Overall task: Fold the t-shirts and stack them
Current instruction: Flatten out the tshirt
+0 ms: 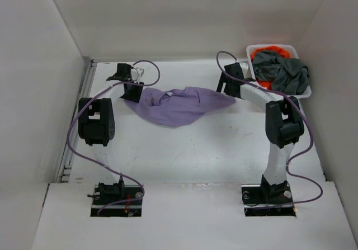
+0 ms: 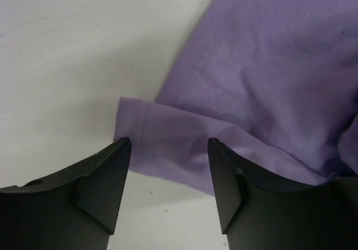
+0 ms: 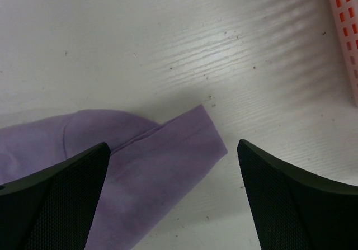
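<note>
The lavender t-shirt (image 1: 179,105) lies rumpled on the table between the two grippers. My left gripper (image 1: 131,90) is open just over its left end; in the left wrist view a hemmed corner (image 2: 162,144) of the shirt lies between the open fingers (image 2: 106,174). My right gripper (image 1: 228,86) is open over its right end; in the right wrist view a sleeve end (image 3: 184,144) lies between the wide-open fingers (image 3: 285,188). The dark grey t-shirt (image 1: 288,74) and the orange t-shirt (image 1: 269,53) lie heaped in the basket.
The white mesh basket (image 1: 305,92) stands at the back right by the right wall; its edge shows in the right wrist view (image 3: 345,32). White walls enclose the table on three sides. Purple cables loop from both arms.
</note>
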Controlling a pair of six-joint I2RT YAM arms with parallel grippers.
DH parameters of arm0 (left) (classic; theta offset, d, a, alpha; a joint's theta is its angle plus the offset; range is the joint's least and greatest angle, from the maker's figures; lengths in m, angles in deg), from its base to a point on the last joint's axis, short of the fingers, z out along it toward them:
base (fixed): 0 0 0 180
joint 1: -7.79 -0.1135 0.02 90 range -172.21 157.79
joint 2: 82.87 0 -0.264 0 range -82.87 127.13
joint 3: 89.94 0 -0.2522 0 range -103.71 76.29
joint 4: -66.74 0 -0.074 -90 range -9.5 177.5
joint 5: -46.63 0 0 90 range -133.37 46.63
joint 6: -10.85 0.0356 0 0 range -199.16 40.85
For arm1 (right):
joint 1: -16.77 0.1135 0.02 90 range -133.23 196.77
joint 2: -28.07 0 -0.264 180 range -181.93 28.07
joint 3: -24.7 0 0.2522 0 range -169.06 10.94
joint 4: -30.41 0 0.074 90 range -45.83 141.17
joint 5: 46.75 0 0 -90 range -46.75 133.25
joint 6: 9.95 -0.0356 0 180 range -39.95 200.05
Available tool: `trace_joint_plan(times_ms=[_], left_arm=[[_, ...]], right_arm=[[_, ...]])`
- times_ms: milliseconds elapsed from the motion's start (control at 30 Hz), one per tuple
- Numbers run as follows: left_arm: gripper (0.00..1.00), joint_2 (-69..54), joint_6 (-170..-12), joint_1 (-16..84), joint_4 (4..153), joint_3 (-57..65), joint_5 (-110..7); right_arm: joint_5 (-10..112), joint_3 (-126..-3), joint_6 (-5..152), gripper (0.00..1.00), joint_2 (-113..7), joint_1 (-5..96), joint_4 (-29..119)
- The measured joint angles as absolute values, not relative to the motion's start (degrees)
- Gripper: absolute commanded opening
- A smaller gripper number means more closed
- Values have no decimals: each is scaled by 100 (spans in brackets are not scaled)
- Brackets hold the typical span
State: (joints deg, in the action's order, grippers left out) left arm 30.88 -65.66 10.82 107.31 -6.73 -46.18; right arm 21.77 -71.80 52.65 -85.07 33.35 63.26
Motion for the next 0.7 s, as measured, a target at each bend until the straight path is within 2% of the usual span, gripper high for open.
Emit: trace_joint_plan(times_ms=[167, 233, 300, 500, 700], left_arm=[[21, 3147, -6516, 1080, 10659, -430, -4613], [12, 3145, -6500, 1067, 10615, -308, -4618], [7, 3082, -6478, 1053, 10565, -203, -4640], [4, 2439, -6446, 973, 10558, 319, -4668], [4, 1692, -6446, 837, 10508, 542, -4712]], right_arm=[[2116, -7305, 5268, 96, -8527, 3374, 6527], [2129, -7480, 5276, 93, -8575, 3374, 6680], [2223, -7646, 5283, 92, -8626, 3374, 6829], [2756, -7814, 5176, 85, -8634, 3328, 7384], [2866, -7460, 4306, 75, -8099, 3468, 7091]])
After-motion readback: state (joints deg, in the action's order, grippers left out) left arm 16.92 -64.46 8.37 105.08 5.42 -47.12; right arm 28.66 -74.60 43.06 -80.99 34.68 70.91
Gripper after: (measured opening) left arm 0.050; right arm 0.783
